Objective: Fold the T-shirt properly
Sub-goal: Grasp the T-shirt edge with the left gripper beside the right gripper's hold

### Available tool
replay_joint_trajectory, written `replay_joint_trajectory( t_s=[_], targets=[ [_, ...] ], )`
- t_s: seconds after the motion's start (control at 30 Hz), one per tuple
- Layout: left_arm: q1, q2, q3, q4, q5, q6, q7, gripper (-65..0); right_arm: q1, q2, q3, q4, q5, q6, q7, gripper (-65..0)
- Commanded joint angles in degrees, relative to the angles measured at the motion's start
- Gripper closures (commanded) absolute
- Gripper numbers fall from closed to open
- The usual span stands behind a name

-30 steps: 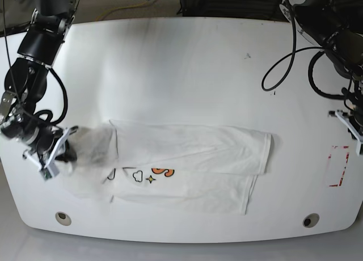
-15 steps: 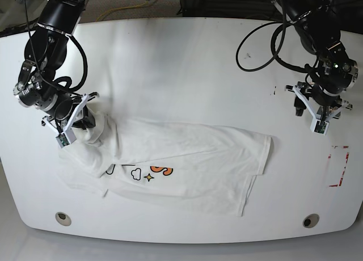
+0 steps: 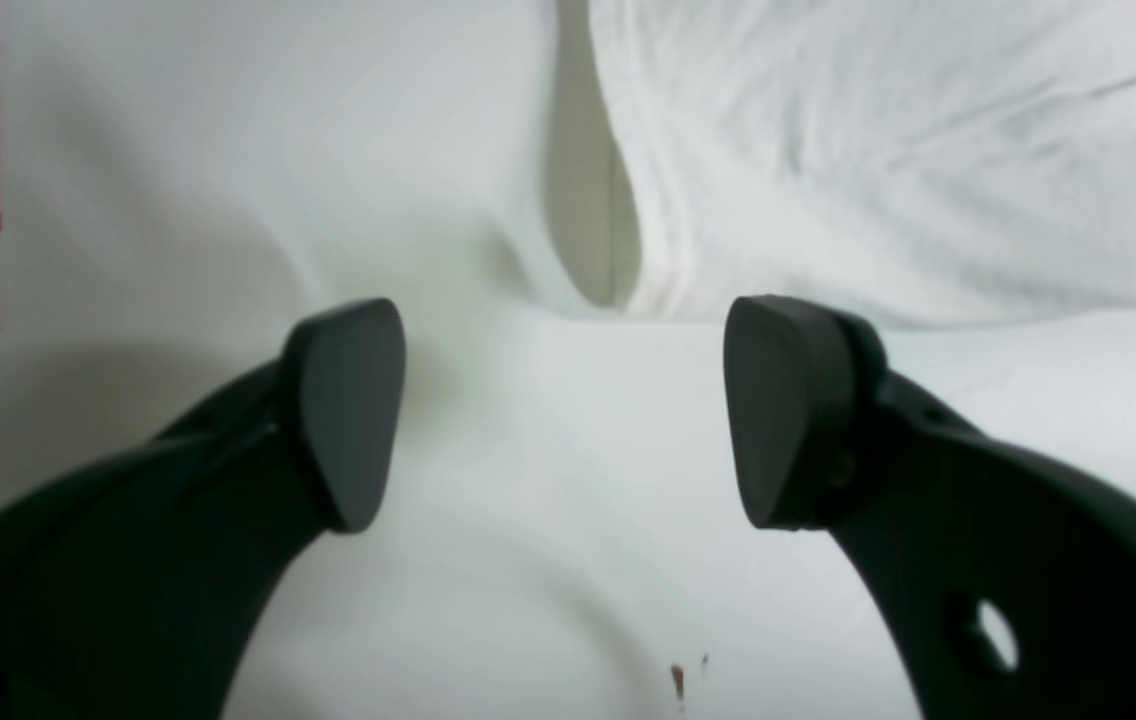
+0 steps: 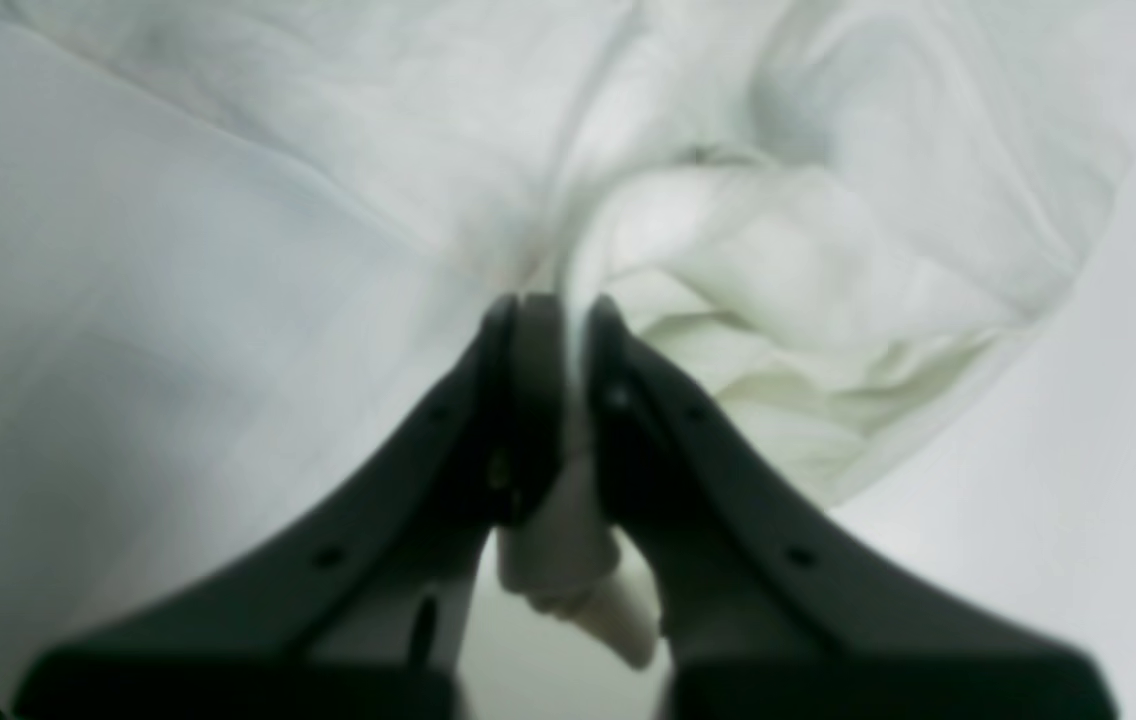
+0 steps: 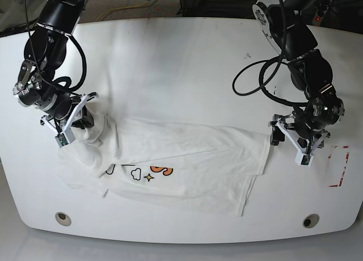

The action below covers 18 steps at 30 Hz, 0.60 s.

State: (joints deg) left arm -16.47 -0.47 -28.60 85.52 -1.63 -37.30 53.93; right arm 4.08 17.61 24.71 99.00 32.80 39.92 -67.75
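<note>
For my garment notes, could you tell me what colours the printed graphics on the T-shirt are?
Orange lettering with dark outlined cloud and star shapes on the white T-shirt, clearest in the base view.

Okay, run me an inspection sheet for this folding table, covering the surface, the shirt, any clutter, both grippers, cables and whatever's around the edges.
Surface: white table, a few small dark specks; red tape marks near one edge; two round holes along the near edge.
Job's things: T-shirt lies partly folded and wrinkled, black and orange print showing, one end lifted and bunched.
Clutter: nothing seen.
Grippers: right gripper shut on a bunch of the shirt's cloth; left gripper open, empty, at the shirt's other edge.
Cables: black cable loops hang from the left arm above the table.
Surroundings: floor and a yellow cord beyond the far edge.
</note>
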Motion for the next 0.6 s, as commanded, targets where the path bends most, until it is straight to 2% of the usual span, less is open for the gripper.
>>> replay_joint_trajectory(
  t_s=[0.0,0.13,0.27,0.57],
  targets=[
    [-3.0,-0.5,0.1,-0.5,-0.9,0.3,-2.5,-46.5,1.2,0.9,0.4,1.1,0.8,0.1,1.4,-1.4],
    [-3.4,-0.4,0.8,-4.7,-0.9,0.8,-6.7,-46.5,1.2,0.9,0.4,1.1,0.8,0.1,2.9,-1.4],
    [-4.9,-0.5,3.3,-11.2,-0.9,3.2,-9.5,-46.5,1.3,1.2,0.4,1.1,0.8,0.1,3.1,-1.4],
    [-7.8,-0.8,5.9,-24.3,-0.8,3.3,-17.2,-46.4,1.3,1.3,0.4,1.0,0.7,0.1,3.2,-1.4]
  ],
)
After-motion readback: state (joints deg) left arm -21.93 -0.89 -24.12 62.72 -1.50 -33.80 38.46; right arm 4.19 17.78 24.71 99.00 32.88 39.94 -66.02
